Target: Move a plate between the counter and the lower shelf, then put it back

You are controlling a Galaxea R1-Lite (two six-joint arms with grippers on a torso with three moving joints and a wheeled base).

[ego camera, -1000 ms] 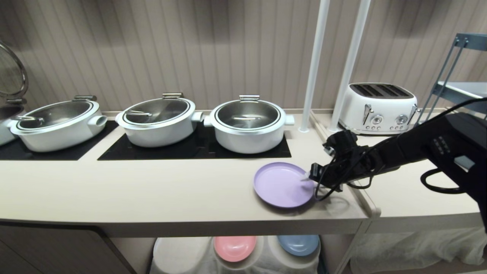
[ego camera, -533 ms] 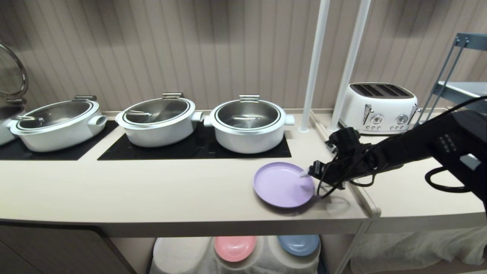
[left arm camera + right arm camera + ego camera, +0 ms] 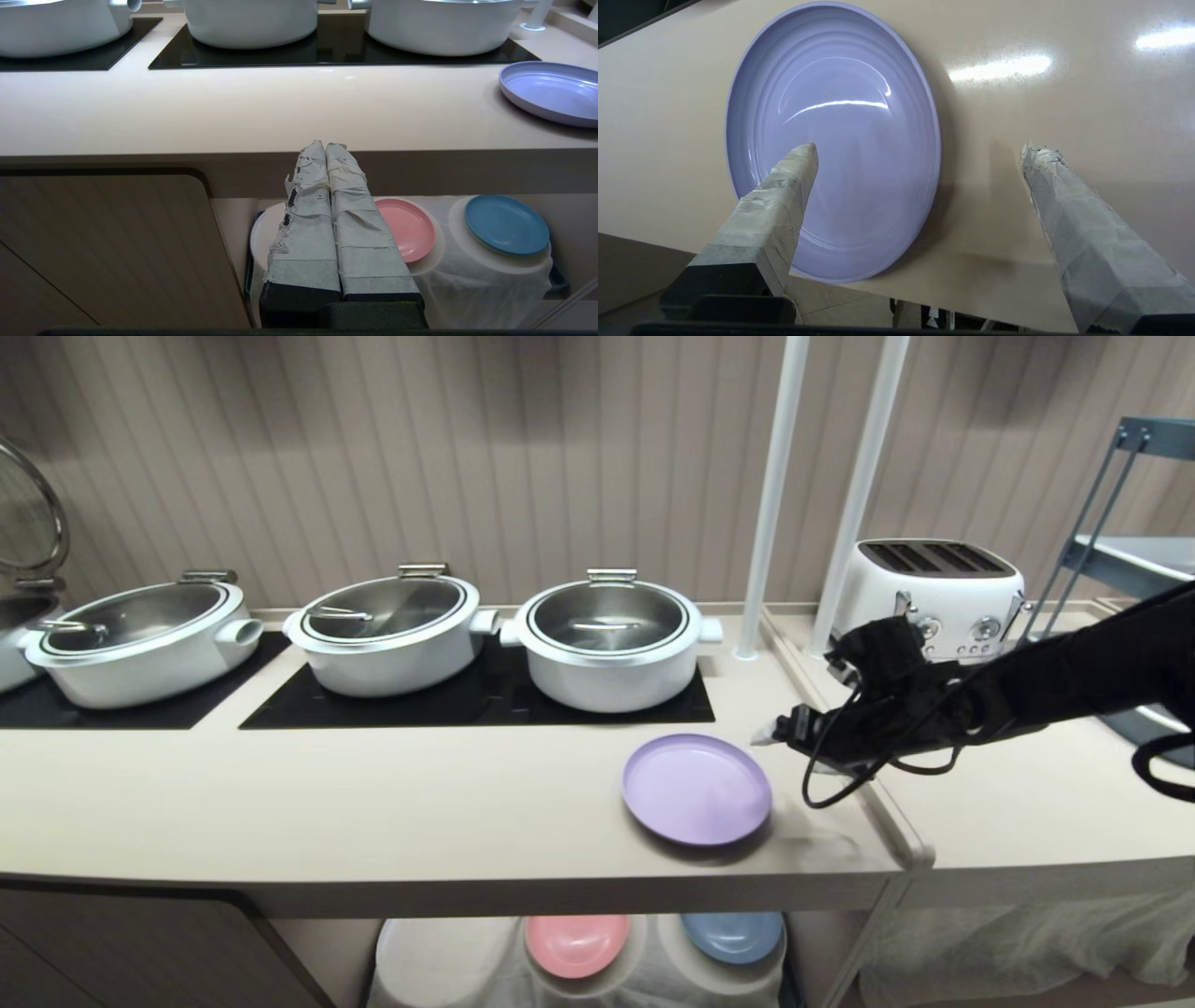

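Since a second ago my right gripper (image 3: pixel 767 735) has lifted off the round, shallow lilac plastic plate (image 3: pixel 696 789) and drawn back toward the white toaster (image 3: pixel 926 597); the plate has not shifted. It lies flat on the long beige worktop (image 3: pixel 373 803), near the front edge, in front of the rightmost white pot with a glass lid (image 3: pixel 609 639).

My right wrist view shows what the head view cannot: the taped fingers (image 3: pixel 784 186) are spread wide, released, with nothing between them, one over the plate's (image 3: pixel 833 135) inside and the other over bare worktop (image 3: pixel 1064 93) beside it. Faint concentric rings and a light streak mark the glossy surface.

My left wrist view shows the left gripper (image 3: pixel 325 147) parked below the worktop's edge, fingers pressed together and empty, partly covering a round pink plate (image 3: pixel 409 228); a blue plate (image 3: pixel 507 225) lies beside it on white cloth on the lower shelf. From the head both lower plates are cut off by the worktop's edge.
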